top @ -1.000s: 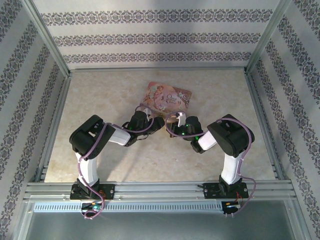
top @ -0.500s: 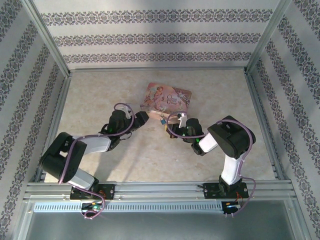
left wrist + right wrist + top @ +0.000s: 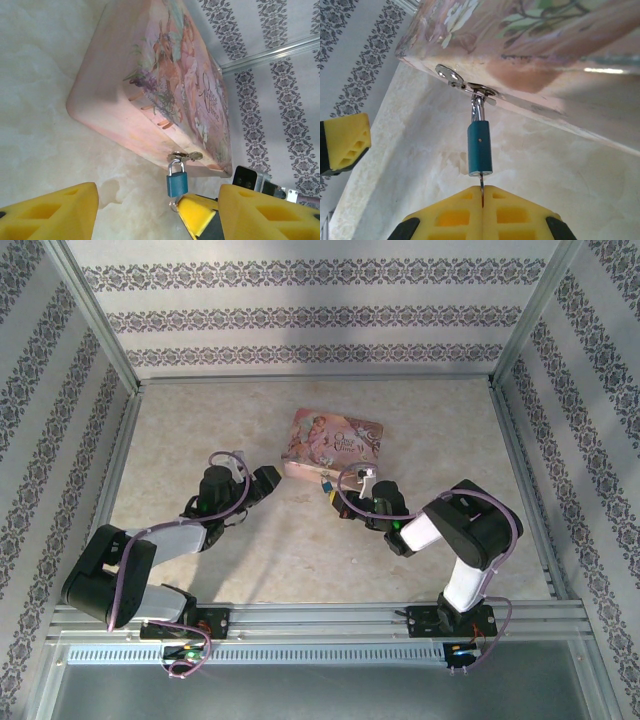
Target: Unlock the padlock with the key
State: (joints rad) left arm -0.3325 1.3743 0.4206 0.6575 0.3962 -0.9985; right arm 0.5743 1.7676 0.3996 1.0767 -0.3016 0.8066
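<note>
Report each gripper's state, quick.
Left gripper: open, holding nothing.
Right gripper: shut on the key, whose blade enters the padlock.

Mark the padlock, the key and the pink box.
padlock (image 3: 479, 147), right wrist view, on the teal body.
key (image 3: 482, 181), right wrist view, on the thin blade under the padlock.
pink box (image 3: 165, 85), left wrist view, on the printed lid.
</note>
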